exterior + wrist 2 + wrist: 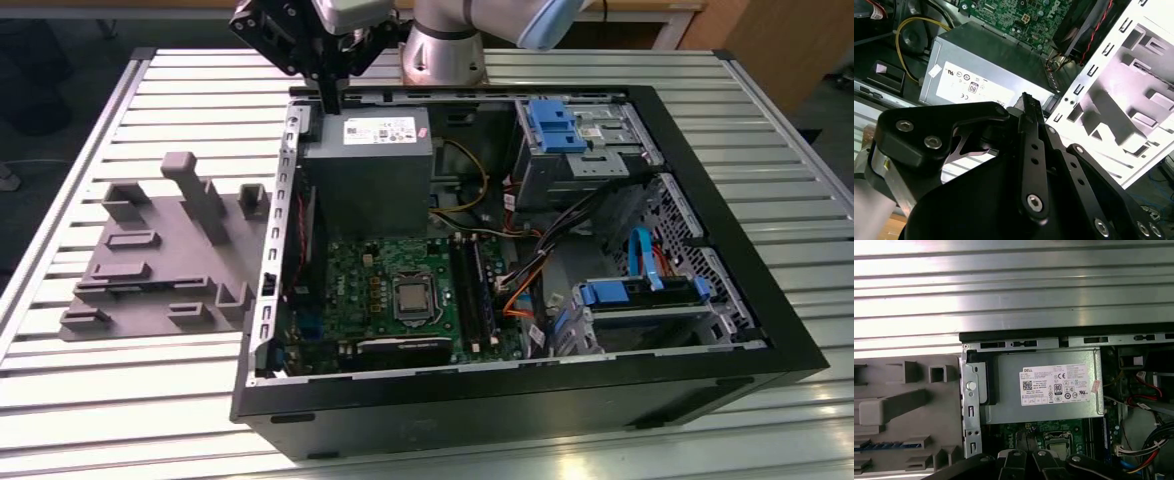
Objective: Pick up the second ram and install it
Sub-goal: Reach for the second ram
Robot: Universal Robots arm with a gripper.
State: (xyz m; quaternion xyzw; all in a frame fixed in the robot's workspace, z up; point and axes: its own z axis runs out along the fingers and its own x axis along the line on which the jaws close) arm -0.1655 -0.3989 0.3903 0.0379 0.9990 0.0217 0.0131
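Right now the gripper [330, 100] is hanging above the back corner of the open computer case [787, 350], just over the grey power supply [367, 170]. Its fingertips are sitting closed against each other and are holding nothing. The second ram [885, 445] seems to be lying as a thin blue strip on edge in a slot of the grey fixture plate [167, 265], outside the case on the exterior view's left and well apart from the gripper. I am judging this to be the pick-up stage, with nothing yet taken. To do it well, the fingers should be opening before they are coming down, since closed tips would be striking the stick's top edge. They should be closing across its two flat faces near mid-length, so it is hanging level and not twisting. The tall upright block [203, 200] is standing near that slot, so a straight vertical approach and lift is looking safest. The case's perforated side wall [970, 405] is also standing between plate and motherboard [350, 275], and it is needing clearance.
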